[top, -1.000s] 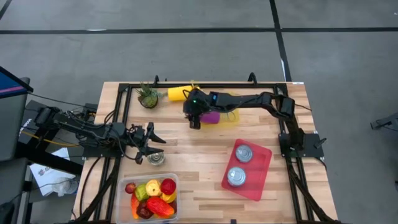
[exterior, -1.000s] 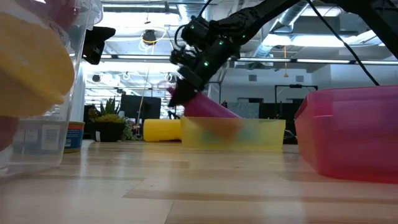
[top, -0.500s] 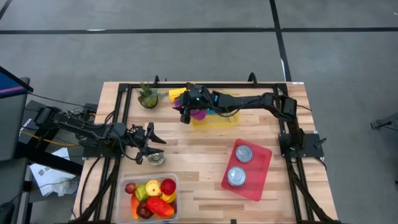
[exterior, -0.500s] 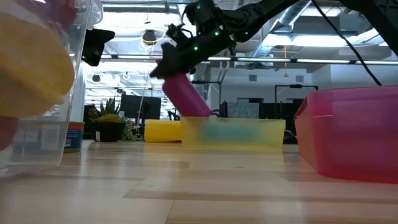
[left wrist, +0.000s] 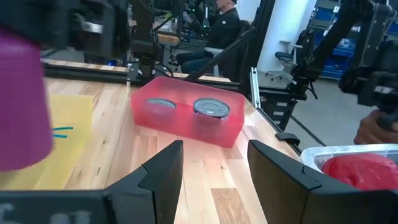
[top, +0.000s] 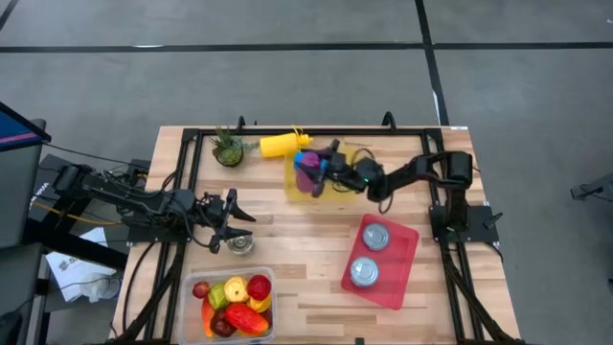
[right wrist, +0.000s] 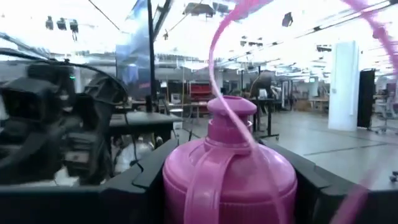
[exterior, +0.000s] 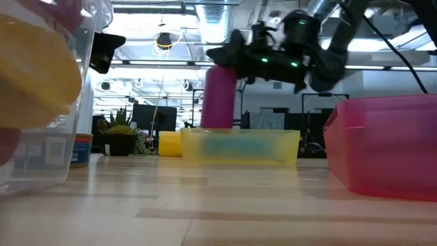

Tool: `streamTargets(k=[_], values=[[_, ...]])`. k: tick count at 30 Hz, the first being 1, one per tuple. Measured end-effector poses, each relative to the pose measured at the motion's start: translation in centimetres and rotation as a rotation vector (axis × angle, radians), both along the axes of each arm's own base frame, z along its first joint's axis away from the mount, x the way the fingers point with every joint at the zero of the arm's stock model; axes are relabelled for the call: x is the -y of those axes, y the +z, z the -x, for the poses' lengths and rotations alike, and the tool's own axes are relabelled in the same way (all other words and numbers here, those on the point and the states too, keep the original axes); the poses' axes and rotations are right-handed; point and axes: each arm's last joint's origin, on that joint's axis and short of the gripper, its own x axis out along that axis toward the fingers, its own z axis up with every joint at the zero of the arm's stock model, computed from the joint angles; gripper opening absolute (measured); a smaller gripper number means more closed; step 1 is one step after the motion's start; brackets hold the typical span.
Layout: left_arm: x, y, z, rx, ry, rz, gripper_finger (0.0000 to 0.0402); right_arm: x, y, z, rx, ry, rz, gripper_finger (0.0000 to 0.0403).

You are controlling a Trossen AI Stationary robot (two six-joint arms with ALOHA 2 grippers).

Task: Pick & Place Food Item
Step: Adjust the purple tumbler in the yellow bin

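Nearest the front edge of the surface [top: 316, 254], a clear tub of fruit [top: 233, 305] sits left of center and a red bin [top: 381, 261] w/ two cans sits toward the right; neither is touched. Just behind the tub, the left end effector [top: 233, 222] hovers high by the left edge beside a small can [top: 240, 245], fingers apart, holding nothing, arm stretched in flat from off the left side. Toward the back edge, the right end effector [top: 321, 172] is clamped on the pink bottle [exterior: 219, 98], held upright over the yellow tray [exterior: 239, 145], arm folded back to its base at the right edge. Main risk, IMO: the bottle is tall and narrow, so letting go before its base is flat in the tray could tip it over the low wall, or against the yellow bottle [top: 279, 145] lying just behind. Its loose strap [right wrist: 249, 68] could also snag a finger on pull-out.
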Motion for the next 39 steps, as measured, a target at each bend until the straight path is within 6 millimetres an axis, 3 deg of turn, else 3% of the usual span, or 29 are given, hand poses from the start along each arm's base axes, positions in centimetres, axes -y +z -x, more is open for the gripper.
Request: streamTargets(k=[3,9,20,33,39], values=[[0.0,0.1,0.0,0.017,0.000,-0.007,0.0172,-0.9,-1.2,1.1,-0.008,0.014,-0.008,0.0192],[0.0,0.5,0.0,0.052,0.004,-0.007,0.0172,-1.9,-1.9,0.5,-0.105,0.040,0.006,0.0192],[0.0,0.5,0.0,0.051,0.004,-0.008,0.0172,-1.5,-3.3,0.3,-0.255,0.032,-0.018,0.0192],[0.0,0.5,0.0,0.049,0.003,-0.008,0.0172,-1.5,-3.5,0.2,-0.286,0.035,-0.045,0.0193],[0.0,0.5,0.0,0.049,0.003,-0.008,0.0172,-1.5,-3.8,0.3,-0.289,0.011,-0.084,0.0285]])
